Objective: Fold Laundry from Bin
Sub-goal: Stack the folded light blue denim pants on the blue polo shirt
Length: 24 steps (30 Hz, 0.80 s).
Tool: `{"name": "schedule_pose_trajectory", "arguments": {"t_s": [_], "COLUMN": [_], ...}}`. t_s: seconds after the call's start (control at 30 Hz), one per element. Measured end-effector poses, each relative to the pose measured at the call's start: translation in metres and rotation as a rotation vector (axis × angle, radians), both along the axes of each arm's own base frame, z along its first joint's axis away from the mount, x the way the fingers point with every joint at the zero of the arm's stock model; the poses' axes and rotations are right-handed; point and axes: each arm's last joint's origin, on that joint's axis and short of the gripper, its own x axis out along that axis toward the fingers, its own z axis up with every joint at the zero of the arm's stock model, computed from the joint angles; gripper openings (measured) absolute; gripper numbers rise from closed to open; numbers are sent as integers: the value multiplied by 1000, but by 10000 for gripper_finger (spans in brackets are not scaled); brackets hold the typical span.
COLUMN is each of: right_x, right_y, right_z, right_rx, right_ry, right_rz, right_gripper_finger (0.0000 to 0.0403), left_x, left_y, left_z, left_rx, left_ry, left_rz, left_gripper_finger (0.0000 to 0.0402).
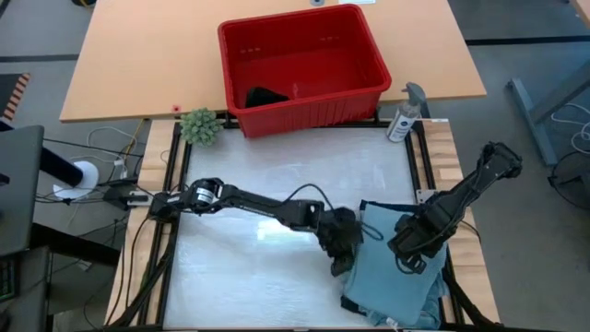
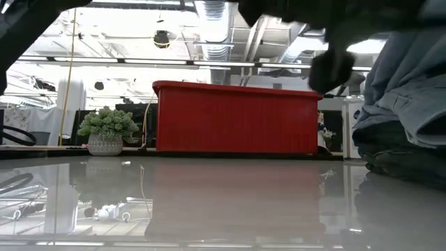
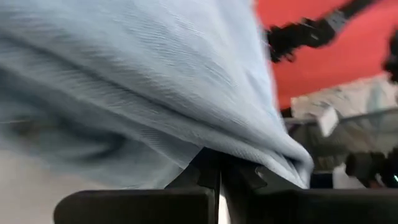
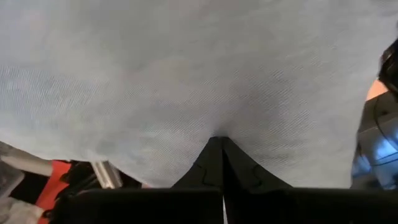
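Note:
A light blue denim-like garment [image 1: 392, 277] lies bunched at the table's near right; the low view shows it rising from a pile of darker garments on the table top [image 2: 408, 97]. My left gripper [image 1: 343, 244] is shut on its left side. My right gripper [image 1: 412, 247] is shut on it near its right side. The red bin [image 1: 304, 66] stands on the wooden table beyond the far edge, with a small black item [image 1: 265, 96] on its floor. My left gripper pinches a fold of the light blue cloth [image 3: 252, 155] between its two shut fingers, coming slanting down from the table's left. The cloth drapes over the fingertips; how many layers, I cannot tell. The garment's lower part lies on a pile of darker folded garments on the table. My right gripper pinches the light blue cloth [image 4: 217, 121] between its shut fingers, pointing steeply down from above. The cloth spreads across most of the wrist view, behind the fingertips. Edge or fold, I cannot tell.
A small potted plant [image 1: 199, 126] stands at the table's far left corner and a spray bottle [image 1: 403, 118] at its far right. The white table top [image 1: 258, 277] is bare to the left of the garment. Cables [image 1: 111, 180] lie beyond the left edge.

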Motion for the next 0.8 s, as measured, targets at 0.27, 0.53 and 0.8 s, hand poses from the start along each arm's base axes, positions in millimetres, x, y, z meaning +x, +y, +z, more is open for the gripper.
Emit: {"name": "schedule_pose_trajectory", "arguments": {"t_s": [0.27, 0.53, 0.8], "right_x": [1, 4, -4], "right_y": [-7, -7, 8], "right_z": [-2, 8, 26], "right_rx": [-50, -68, -37], "right_ry": [-34, -80, -63], "right_rz": [-20, -68, -189], "right_gripper_finger": [26, 20, 15], "left_x": [0, 5, -12], "left_y": [-25, -6, 66], "left_z": [0, 5, 30], "left_rx": [17, -33, -1], "left_ry": [-68, -108, 64], "left_rz": [-18, -28, 78], "left_gripper_finger": [0, 0, 0]}}
